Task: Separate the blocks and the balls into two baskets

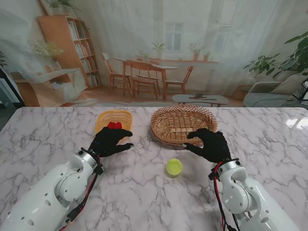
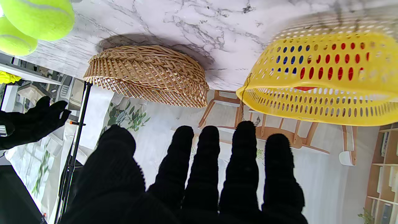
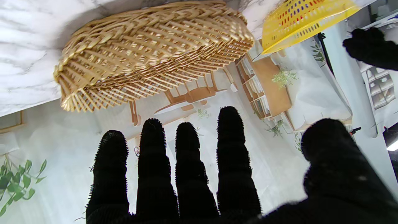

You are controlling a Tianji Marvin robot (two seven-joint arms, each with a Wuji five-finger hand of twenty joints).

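both arms rose from the bottom corners of the stand view. left hand (image 1: 109, 141) sat left of centre, fingers (image 2: 209, 161) spread and holding nothing, just nearer than the yellow basket (image 1: 114, 119), which held a red block (image 1: 114, 125). right hand (image 1: 210, 143) sat right of centre, fingers (image 3: 229, 155) spread and empty, at the near rim of the wicker basket (image 1: 180, 124). a tennis ball (image 1: 173, 167) lay on the marble table (image 1: 144, 192) at lower centre, between the hands. blue showed through the yellow basket's holes in the left wrist view; its shape could not be determined.
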